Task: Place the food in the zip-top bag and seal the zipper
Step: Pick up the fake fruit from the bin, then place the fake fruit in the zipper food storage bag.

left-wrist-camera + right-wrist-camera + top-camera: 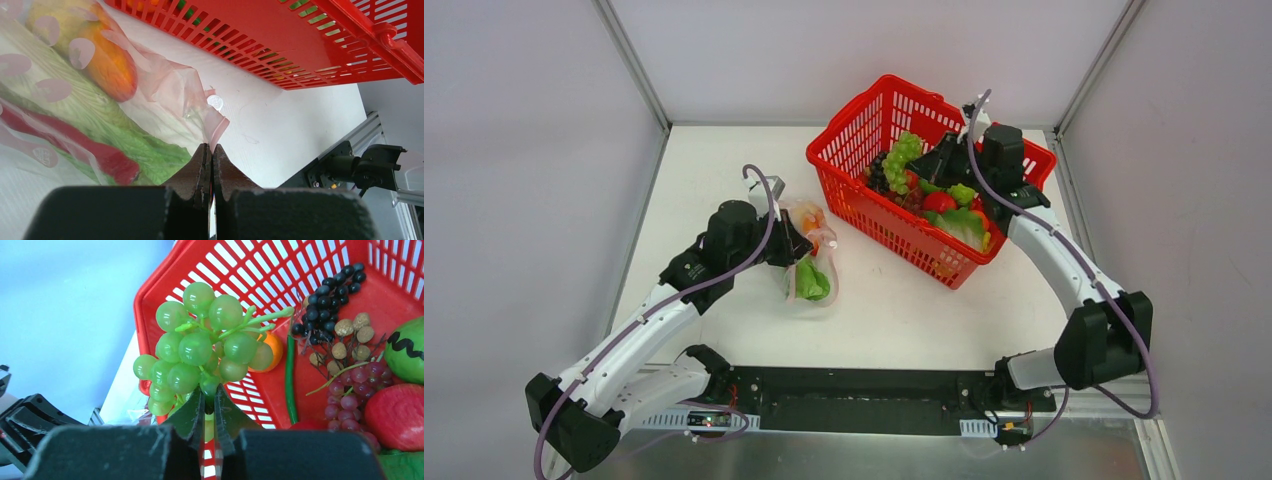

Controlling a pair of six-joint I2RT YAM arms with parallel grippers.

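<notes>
Left of the red plastic basket (pixel 874 215), the clear pink-spotted zip-top bag (pixel 817 245) lies with its edge pinched in the left end effector (pixel 210 150). The right end effector (pixel 209 401) grasps a green grape bunch (pixel 205 340) by its grapes; swinging could shake it loose.

zip-top bag (pixel 170 95): left and top parts cut off in the left wrist view.
red basket (pixel 300 45): runs past the top and right edges there.
green grapes (pixel 200 340): stem end in plain view, clear of the right pincer (pixel 208 400).
</notes>
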